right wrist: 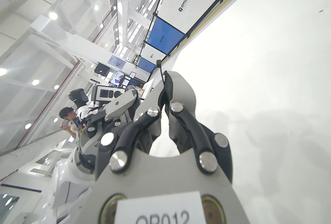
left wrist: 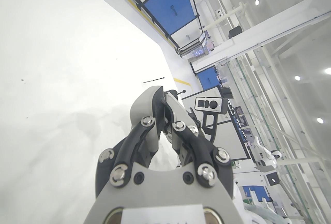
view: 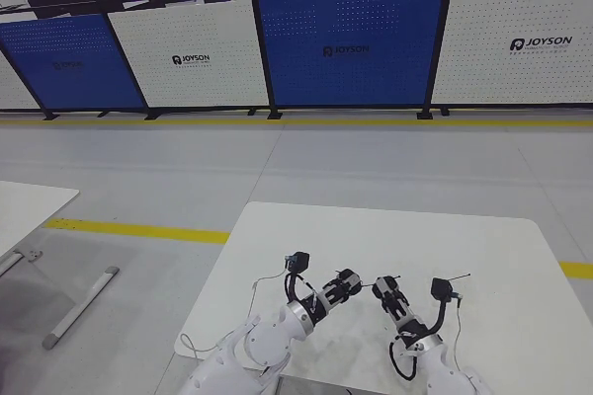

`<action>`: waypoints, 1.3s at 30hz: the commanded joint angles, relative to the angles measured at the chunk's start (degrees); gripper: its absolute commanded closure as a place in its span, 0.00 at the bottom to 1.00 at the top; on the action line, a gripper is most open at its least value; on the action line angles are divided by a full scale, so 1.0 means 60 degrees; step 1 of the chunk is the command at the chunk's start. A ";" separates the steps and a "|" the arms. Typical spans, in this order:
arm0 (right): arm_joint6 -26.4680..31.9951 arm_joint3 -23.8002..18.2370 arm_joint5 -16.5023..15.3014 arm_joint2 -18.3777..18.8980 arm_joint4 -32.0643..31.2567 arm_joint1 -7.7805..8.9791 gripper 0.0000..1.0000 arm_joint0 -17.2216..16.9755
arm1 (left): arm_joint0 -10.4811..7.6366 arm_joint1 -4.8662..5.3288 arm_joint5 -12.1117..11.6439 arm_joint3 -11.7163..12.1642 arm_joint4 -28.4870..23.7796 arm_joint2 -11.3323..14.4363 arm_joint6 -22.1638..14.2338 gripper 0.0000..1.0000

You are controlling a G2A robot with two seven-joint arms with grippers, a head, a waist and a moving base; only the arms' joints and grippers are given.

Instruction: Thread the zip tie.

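Presently grips one zip tie [right wrist: 160,72] in the right gripper [right wrist: 165,81], fingers pressed together on the black strap. Leaves a short length sticking out past the fingertips, long axis roughly in line with the fingers, small head at the free end and pointing away from the wrist. Holds it above the white table [view: 376,227], toward the near side, with the left gripper [view: 350,281] just beside and the two fingertip ends angled toward each other. From the left wrist, shows that head end poking out from behind the left gripper's farther finger.

Has the left gripper's fingers together as well, tips closed on each other. Shows a thin dark sliver at the pads there, but cannot tell whether that is the strap.

Counts two ties in all. Finds the second zip tie [view: 458,276] lying flat on the table, out on the far side of the right arm from the left one, apart from both grippers, long axis running roughly across the table from side to side, with a small knob of a head at one end.

Counts two grippers and one table under them.
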 commanded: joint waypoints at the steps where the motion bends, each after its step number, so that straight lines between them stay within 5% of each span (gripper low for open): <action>1: 0.0327 0.0057 -0.0170 -0.0015 0.0238 -0.0012 1.00 0.0066 | 0.0019 0.0005 -0.0028 -0.0013 -0.0020 -0.0025 -0.0020 1.00; 7: 0.0187 0.0004 -0.0158 0.0167 0.0142 -0.0011 1.00 0.0025 | 0.0022 0.0006 0.0009 -0.0011 -0.0121 -0.0105 0.0021 1.00; 16: 0.0202 -0.0156 -0.0129 0.0292 0.0048 -0.0021 1.00 -0.0096 | 0.0002 -0.0013 -0.0012 0.0068 0.0038 -0.0006 0.0077 0.71; 30: 0.0001 -0.0172 -0.0176 0.0306 -0.0154 -0.0082 1.00 -0.0164 | 0.0049 -0.0013 0.0051 0.0028 0.0252 0.0079 -0.0006 0.84; 33: -0.0028 -0.0176 -0.0153 0.0311 -0.0207 -0.0095 1.00 -0.0173 | 0.0016 -0.0010 0.0258 0.0037 0.0425 0.0118 -0.0065 0.67; 39: -0.0017 -0.0157 -0.0118 0.0298 -0.0268 -0.0124 1.00 -0.0161 | 0.0001 -0.0023 0.0293 0.0075 0.0446 0.0153 -0.0016 0.83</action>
